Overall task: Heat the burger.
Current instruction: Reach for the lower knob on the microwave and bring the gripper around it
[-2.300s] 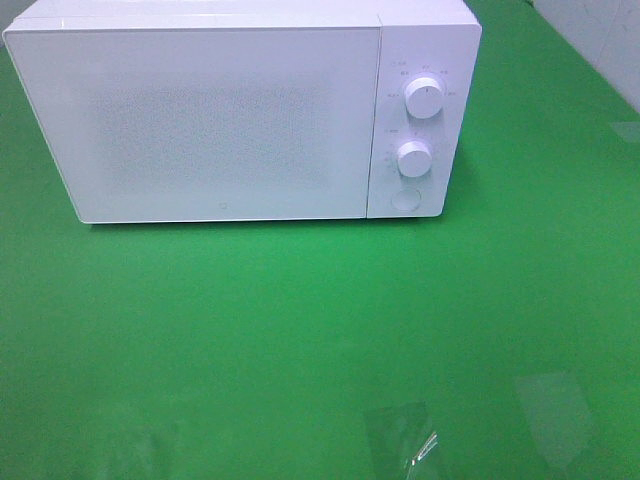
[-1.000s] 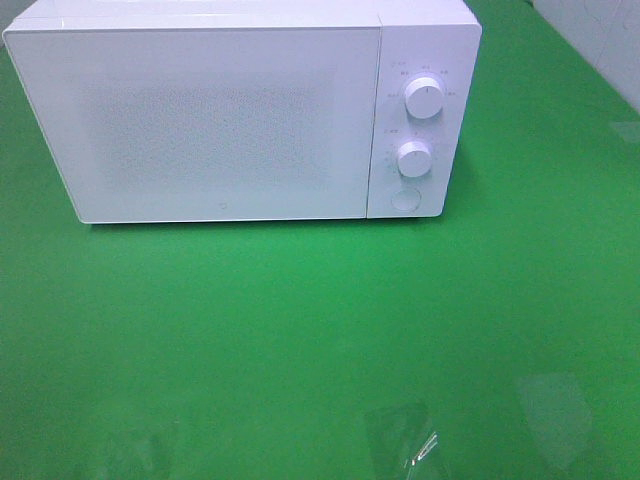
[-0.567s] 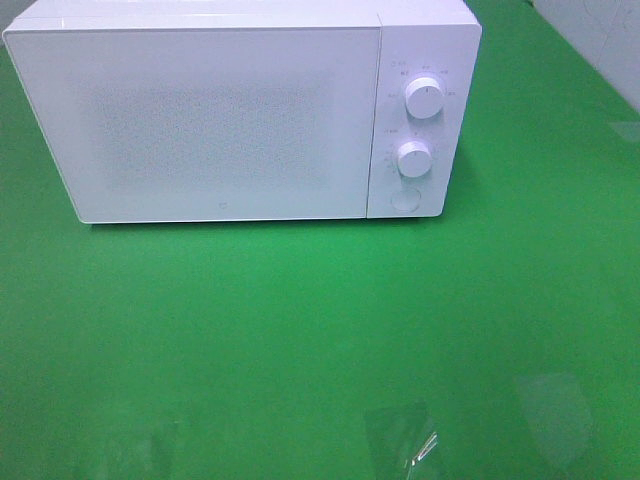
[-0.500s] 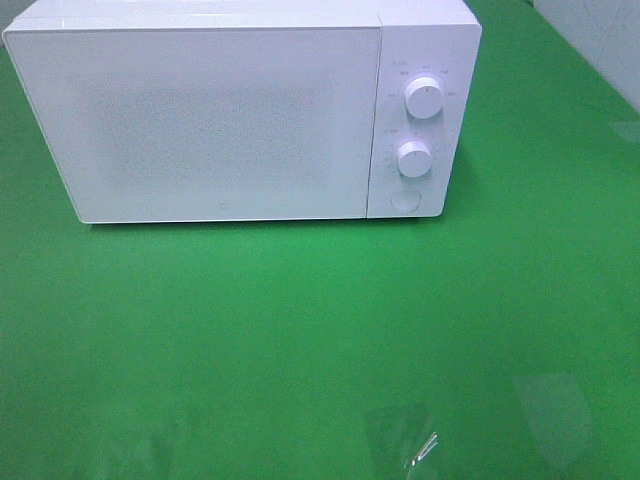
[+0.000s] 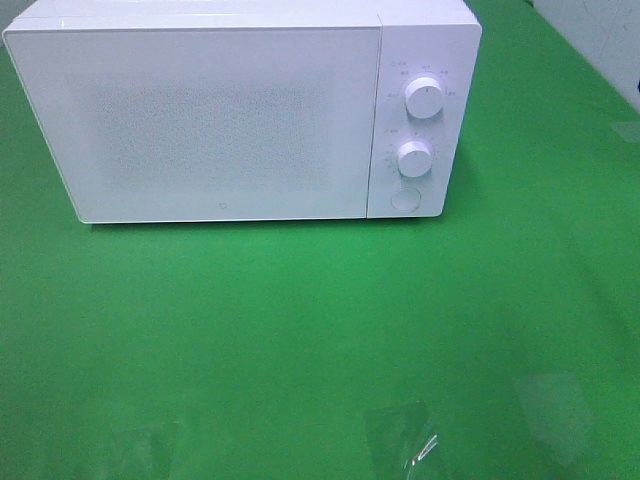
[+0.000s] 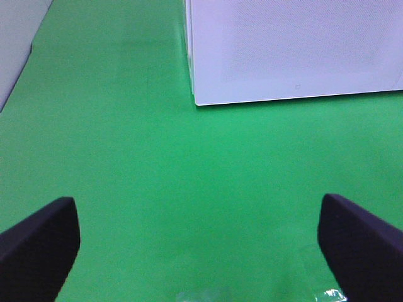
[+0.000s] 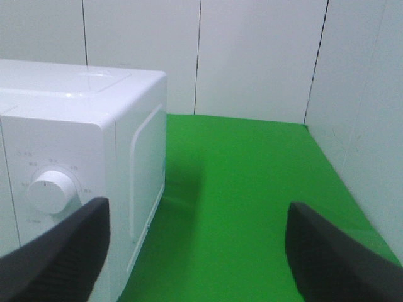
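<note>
Showing in no view, the burger cannot be placed or described. The closed white microwave [image 5: 240, 115] stands on the green table [image 5: 300, 330], two knobs [image 5: 425, 98] on its right side. The left gripper [image 6: 196, 211], spread wide, hangs over the table before it; the right gripper [image 7: 196, 211], also spread, hangs near the knobs.

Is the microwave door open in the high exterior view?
No, the microwave door is shut, flush with the control panel beside it.
</note>
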Motion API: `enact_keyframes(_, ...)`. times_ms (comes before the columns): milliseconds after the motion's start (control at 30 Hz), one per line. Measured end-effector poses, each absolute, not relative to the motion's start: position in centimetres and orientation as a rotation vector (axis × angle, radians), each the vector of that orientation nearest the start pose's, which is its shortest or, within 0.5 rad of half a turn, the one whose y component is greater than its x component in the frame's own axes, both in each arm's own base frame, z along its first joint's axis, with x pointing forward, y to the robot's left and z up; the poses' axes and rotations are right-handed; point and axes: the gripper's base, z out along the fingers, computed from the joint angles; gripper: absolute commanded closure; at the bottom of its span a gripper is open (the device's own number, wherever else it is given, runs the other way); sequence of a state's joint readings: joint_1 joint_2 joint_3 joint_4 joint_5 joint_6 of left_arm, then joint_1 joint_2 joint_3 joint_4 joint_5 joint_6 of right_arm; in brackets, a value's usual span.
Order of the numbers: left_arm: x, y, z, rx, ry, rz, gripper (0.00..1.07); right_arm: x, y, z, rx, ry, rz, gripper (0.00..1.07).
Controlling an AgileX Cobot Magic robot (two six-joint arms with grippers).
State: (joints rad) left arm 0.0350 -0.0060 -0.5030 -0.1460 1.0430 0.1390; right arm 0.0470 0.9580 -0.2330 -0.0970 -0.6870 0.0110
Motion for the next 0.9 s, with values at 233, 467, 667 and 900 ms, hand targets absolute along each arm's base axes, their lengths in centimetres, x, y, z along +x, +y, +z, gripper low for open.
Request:
enact_keyframes(233, -0.6, -1.2, 28.0, 0.11, 2.007, -0.063, 0.12, 19.5, 1.5, 22.6, -0.143, 1.58, 0.036, 0.31)
enact_keyframes(467, -0.6, -1.2, 28.0, 0.11, 2.007, -0.063, 0.12, 21.4, 2.0, 19.6, -0.108, 1.654, 0.022, 0.31)
enact_keyframes(667, -0.6, -1.2, 28.0, 0.11, 2.007, -0.063, 0.12, 21.7, 4.3, 18.4, -0.106, 1.631, -0.031, 0.31)
enact_keyframes(900, -0.6, -1.2, 28.0, 0.11, 2.007, -0.063, 0.12, 22.0, 7.0, 17.0, -0.034, 1.644, -0.038, 0.31)
